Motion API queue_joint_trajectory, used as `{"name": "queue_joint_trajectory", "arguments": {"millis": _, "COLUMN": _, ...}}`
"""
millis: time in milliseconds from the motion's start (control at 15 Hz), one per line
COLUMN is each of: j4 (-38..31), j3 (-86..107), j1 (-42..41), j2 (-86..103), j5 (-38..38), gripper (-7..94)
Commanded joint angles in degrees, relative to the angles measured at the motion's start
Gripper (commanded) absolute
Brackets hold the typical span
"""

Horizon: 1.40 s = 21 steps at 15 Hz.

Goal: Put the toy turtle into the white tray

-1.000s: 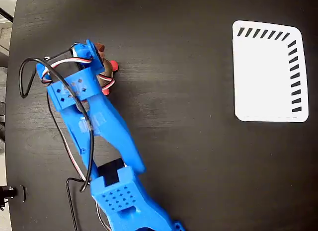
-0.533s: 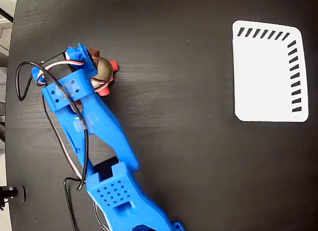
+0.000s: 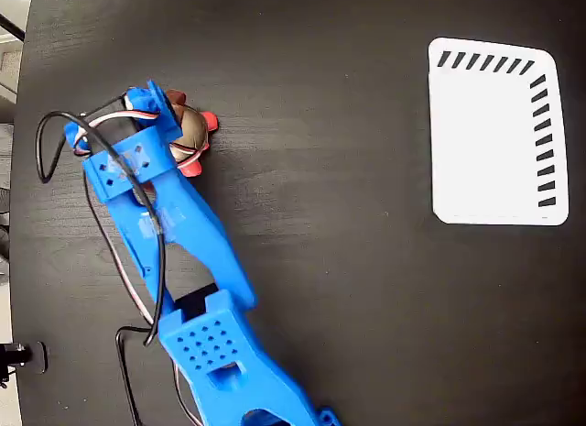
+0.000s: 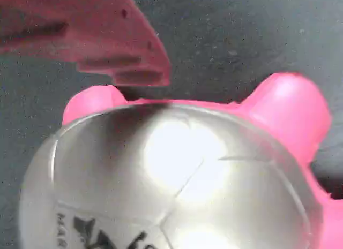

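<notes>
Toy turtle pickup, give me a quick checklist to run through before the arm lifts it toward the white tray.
1. Gripper over the toy turtle: ok, the fixed view shows it right on the shell.
2. Jaws closed on the turtle: cannot tell; the wrist view shows only one finger above the shell.
3. Turtle off the table: cannot tell.
4. White tray free to receive it: ok.
5. Path to the tray unobstructed: ok, bare table between.
6. Cable clear of the turtle: no, a thin striped cable crosses over it in the fixed view.

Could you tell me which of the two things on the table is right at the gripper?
The turtle, at the gripper on the table's left; the tray lies apart, far right.
</notes>
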Motion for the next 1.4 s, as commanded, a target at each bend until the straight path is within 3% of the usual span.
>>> {"name": "queue_joint_trajectory", "arguments": {"millis": 0, "j4": 0.79, "j3": -3.08, "j1": -0.62, "j2": 2.55, "j5": 1.14, "gripper": 55}}
{"name": "queue_joint_trajectory", "arguments": {"millis": 133, "j4": 0.79, "j3": -3.16, "j1": -0.62, "j2": 2.46, "j5": 1.14, "gripper": 50}}
{"name": "queue_joint_trajectory", "arguments": {"millis": 400, "j4": 1.49, "j3": -4.57, "j1": -0.62, "j2": 1.76, "j5": 1.41, "gripper": 30}}
{"name": "queue_joint_trajectory", "arguments": {"millis": 667, "j4": 1.67, "j3": -5.1, "j1": -0.62, "j2": 1.58, "j5": 1.67, "gripper": 0}}
{"name": "queue_joint_trajectory", "arguments": {"millis": 933, "j4": 1.67, "j3": -3.16, "j1": -0.62, "j2": 3.78, "j5": 0.44, "gripper": 0}}
{"name": "queue_joint_trajectory", "arguments": {"millis": 1333, "j4": 1.85, "j3": 15.64, "j1": 1.67, "j2": 30.67, "j5": -4.57, "gripper": 0}}
